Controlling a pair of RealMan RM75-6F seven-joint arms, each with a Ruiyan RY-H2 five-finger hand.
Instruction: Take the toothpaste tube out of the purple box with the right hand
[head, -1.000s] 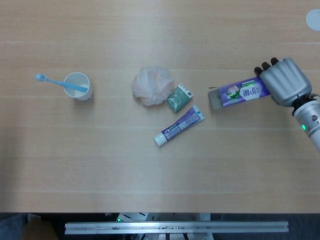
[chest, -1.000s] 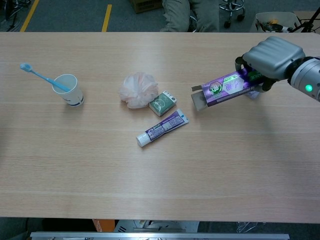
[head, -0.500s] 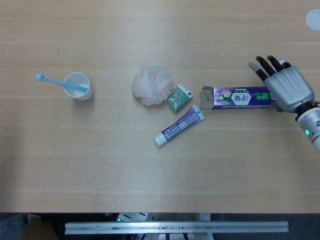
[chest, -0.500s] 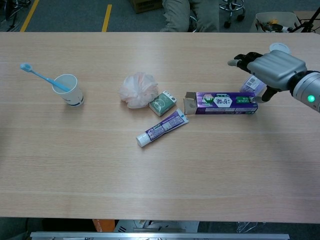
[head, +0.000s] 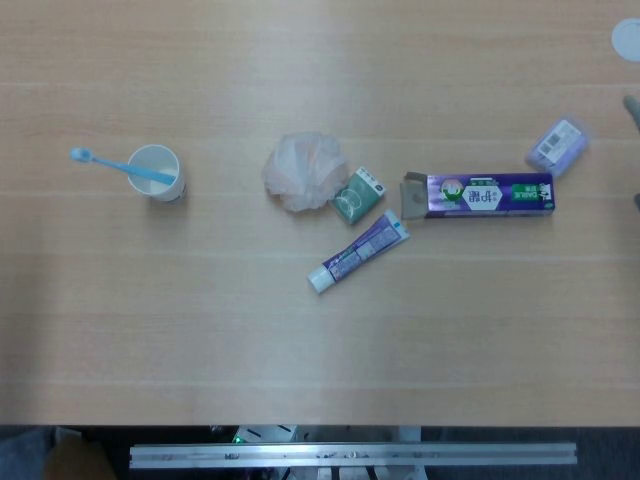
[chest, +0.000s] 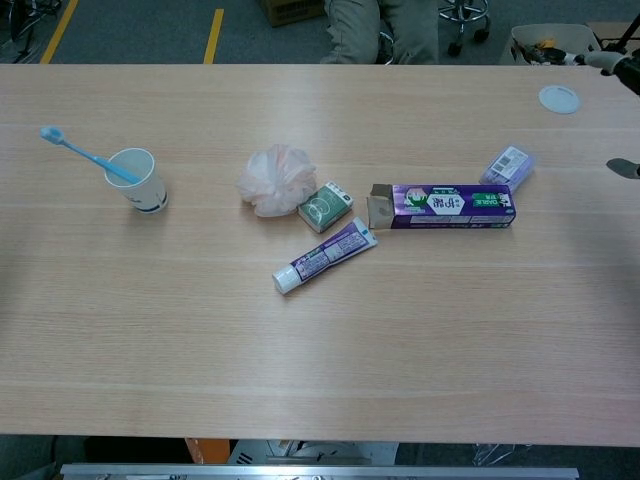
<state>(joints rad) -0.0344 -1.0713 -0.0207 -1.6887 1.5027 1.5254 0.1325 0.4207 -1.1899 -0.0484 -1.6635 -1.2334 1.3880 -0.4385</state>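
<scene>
The purple box (head: 485, 193) (chest: 447, 205) lies flat on the table right of centre, its left end flap open. The toothpaste tube (head: 358, 252) (chest: 325, 256) rests on the wood to the box's lower left, cap pointing down-left, apart from the box. Of my right hand (chest: 624, 167) only dark fingertips (head: 633, 105) show at the right edge, spread apart, well clear of the box and holding nothing. My left hand is out of both views.
A small lilac packet (head: 556, 147) lies by the box's right end. A green carton (head: 357, 194) and a pink mesh pouf (head: 303, 171) sit left of the box. A white cup with a blue toothbrush (head: 156, 172) stands far left. A white lid (chest: 559, 98) lies at the far right.
My right hand let go of the purple box, which now lies flat, then drew away to the right edge. The lilac packet it covered now shows.
</scene>
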